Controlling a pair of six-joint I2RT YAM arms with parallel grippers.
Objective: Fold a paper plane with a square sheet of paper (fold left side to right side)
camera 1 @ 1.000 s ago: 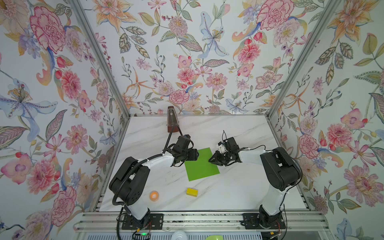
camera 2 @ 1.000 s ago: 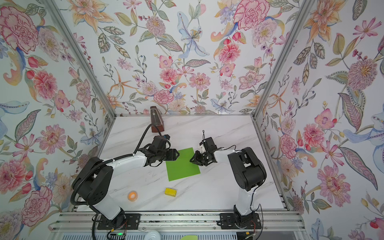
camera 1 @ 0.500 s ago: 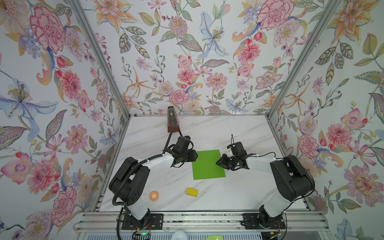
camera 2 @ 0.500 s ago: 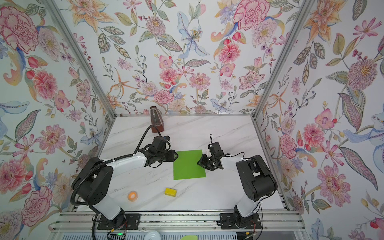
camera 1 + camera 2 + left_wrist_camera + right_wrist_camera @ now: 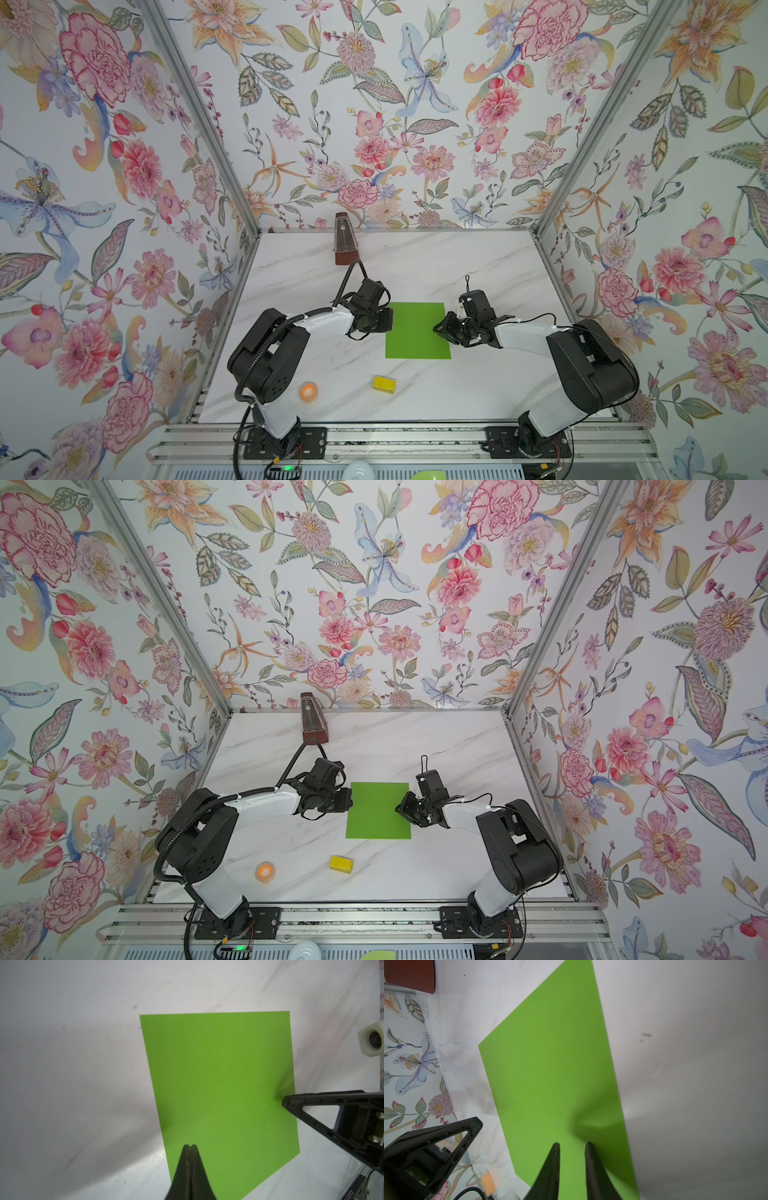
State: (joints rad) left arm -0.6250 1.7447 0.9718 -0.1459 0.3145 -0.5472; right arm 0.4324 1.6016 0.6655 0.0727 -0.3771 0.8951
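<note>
Where the marble table [image 5: 478, 386] runs toward its front rail, a yellow block [image 5: 384, 384] and an orange roll [image 5: 308, 392] lie clear of the square sheet of paper [image 5: 417, 330], which lies flat mid-table with bare marble before and behind it. The left gripper [image 5: 190, 1145], jaws pressed together, sits over its left edge. The right gripper [image 5: 572, 1145], narrowly parted, touches its right edge. Farthest, a brown metronome [image 5: 345, 243] stands against the back wall.

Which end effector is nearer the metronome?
Left. The left end effector is at the green sheet's left edge, in front of the metronome; the right end effector is at the sheet's right edge, farther off.
</note>
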